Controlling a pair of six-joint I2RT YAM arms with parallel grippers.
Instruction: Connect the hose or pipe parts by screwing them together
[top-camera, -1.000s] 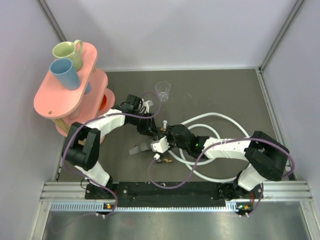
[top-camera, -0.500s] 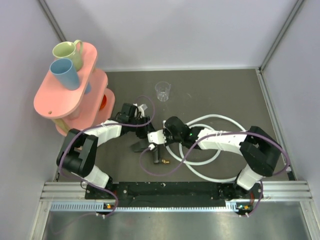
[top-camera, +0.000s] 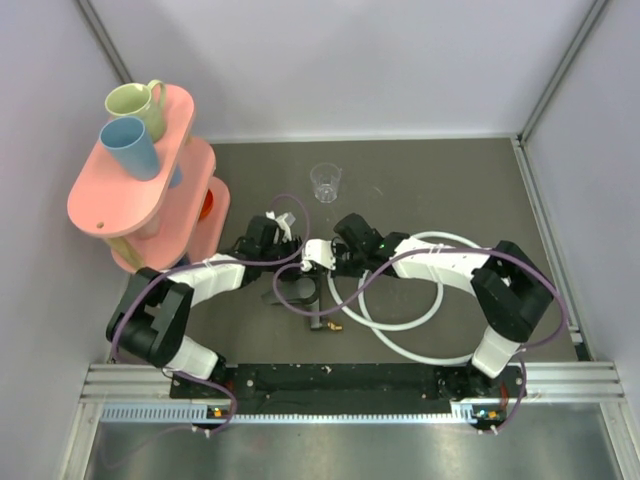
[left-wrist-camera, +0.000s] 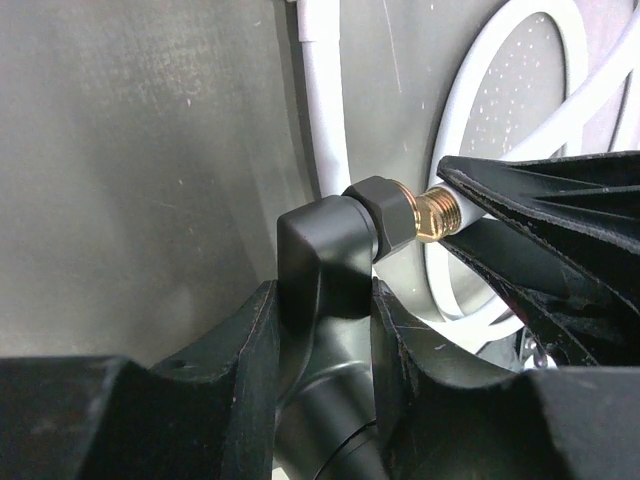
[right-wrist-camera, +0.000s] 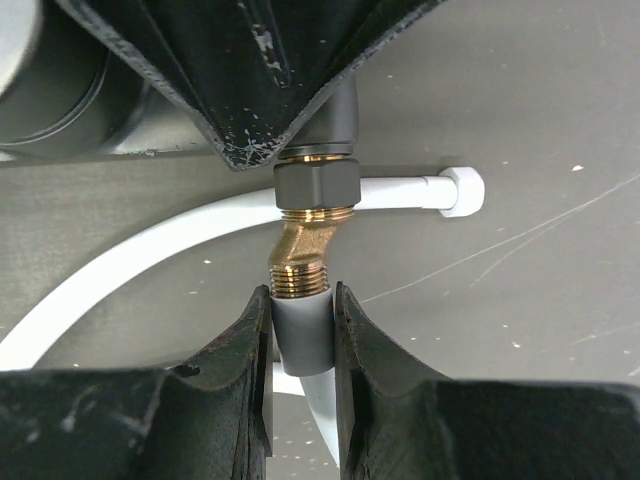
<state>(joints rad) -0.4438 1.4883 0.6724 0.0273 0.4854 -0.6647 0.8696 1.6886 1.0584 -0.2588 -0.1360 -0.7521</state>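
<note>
In the left wrist view my left gripper (left-wrist-camera: 322, 330) is shut on the body of the black T-shaped fitting (left-wrist-camera: 325, 250). The fitting's brass tip (left-wrist-camera: 440, 212) points right at the other arm's dark fingers (left-wrist-camera: 560, 190). My right gripper (right-wrist-camera: 302, 310) is shut on the white hose's end connector (right-wrist-camera: 302, 335), which butts against the threaded brass tip (right-wrist-camera: 303, 255) below a black nut (right-wrist-camera: 316, 183). The hose's other end (right-wrist-camera: 462, 190) lies on the table behind. From above, the two grippers, left (top-camera: 298, 293) and right (top-camera: 318, 268), meet mid-table. The hose (top-camera: 447, 238) loops to their right.
A pink three-tier stand (top-camera: 100, 205) at the left carries a green mug (top-camera: 135, 105) and a blue mug (top-camera: 130, 145). A clear cup (top-camera: 326, 182) stands behind the grippers. Purple cables (top-camera: 300, 205) arch over both wrists. Walls close the table's sides.
My right gripper has turned and come down a little. The left wrist has drawn nearer. The two grippers stand about as close together as before.
</note>
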